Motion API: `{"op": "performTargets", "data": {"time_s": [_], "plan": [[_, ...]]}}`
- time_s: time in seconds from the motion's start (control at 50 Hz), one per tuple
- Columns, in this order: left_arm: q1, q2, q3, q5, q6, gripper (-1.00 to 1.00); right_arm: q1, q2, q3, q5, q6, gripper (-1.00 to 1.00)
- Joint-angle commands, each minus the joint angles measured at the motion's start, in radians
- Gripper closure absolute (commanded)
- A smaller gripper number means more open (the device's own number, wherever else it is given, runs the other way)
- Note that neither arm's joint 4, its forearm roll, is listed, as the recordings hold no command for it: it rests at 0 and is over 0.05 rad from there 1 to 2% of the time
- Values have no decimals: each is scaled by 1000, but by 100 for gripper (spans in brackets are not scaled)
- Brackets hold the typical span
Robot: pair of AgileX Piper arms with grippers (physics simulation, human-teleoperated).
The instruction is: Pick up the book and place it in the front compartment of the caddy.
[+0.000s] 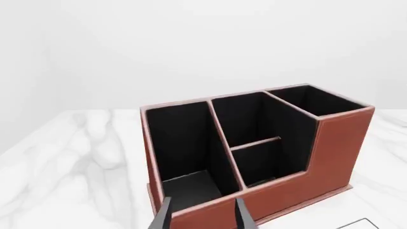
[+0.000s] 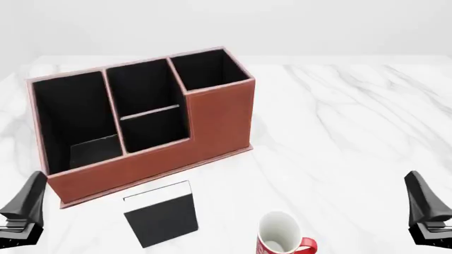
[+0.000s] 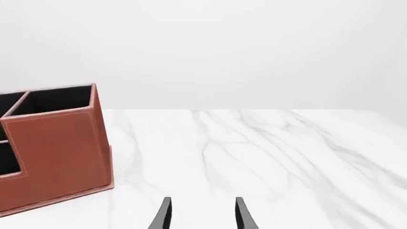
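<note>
The black book (image 2: 161, 216) stands upright on the marble table, its white page edge turned upward, the caddy (image 2: 211, 114) just behind it. The caddy is reddish-brown with black lining. Its front compartment (image 2: 137, 87), also in the left wrist view (image 1: 245, 119), is the small middle pocket between the low front wall and the thin divider. My left gripper (image 2: 25, 209) hovers at the near left, open and empty (image 1: 203, 217), facing the caddy's low wall. My right gripper (image 2: 424, 206) hovers at the near right, open and empty (image 3: 202, 217), to the right of the caddy (image 3: 57, 152).
A red-and-white mug (image 2: 282, 241) stands upright near the front edge, right of the book. The white marble table (image 2: 339, 121) stretches bare to the right of the caddy. The caddy's wide end pocket (image 2: 74, 121) lies on its left.
</note>
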Motion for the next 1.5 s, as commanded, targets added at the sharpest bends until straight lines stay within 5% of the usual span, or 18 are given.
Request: {"op": "performTargets", "data": {"time_s": [0.02,0.54,0.56,0.64,0.86,1.14,1.5], "plan": [[0,5,-3,-1,0,-100,0,6,-3,-3,1,-100],[20,49,-12,-22,-16,-100,0,14,-2,-11,0,-100],[-59,-2,-28,-10,-47,-100,0,14,-2,-11,1,-100],[-97,0,-73,34,0,-100,0,14,-2,-11,1,-100],[-219,324,-288,35,46,-100,0,8,-2,-5,1,-100],[-263,535,-466,229,139,-100,0,-1,-2,3,1,-100],[-397,675,-562,321,177,-100,0,-2,-2,4,1,-100]]}}
